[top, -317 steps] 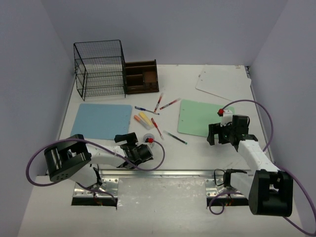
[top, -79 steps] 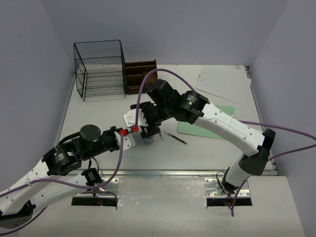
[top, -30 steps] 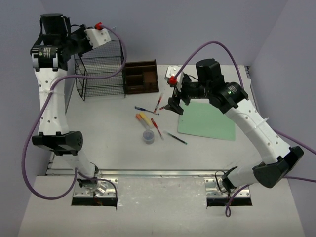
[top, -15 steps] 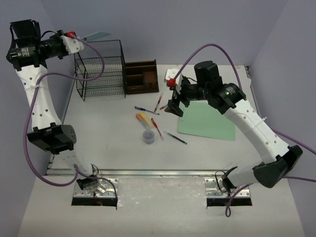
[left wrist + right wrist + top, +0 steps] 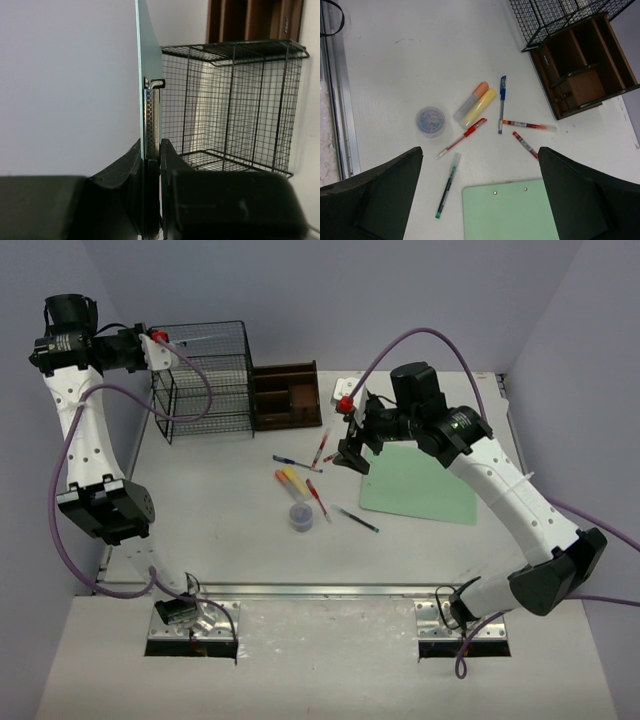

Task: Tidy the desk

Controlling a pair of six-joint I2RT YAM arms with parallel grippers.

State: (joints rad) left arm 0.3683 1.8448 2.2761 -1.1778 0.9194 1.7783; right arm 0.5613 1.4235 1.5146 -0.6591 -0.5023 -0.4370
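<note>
hidden or unclear: blue clipboard was seen only edge-on, its face unreadable; one red pen was partly cut off by a finger of the right end effector.

table was spread beneath both arms, walled on three sides.

left end effector was clamped on the clipboard's clip end, raised beside the top of the wire-mesh rack. right end effector was spread wide, nothing held, over the table.

counted: five pens, two highlighters, one tub of paper clips, one green clipboard, one wooden organiser.
</note>
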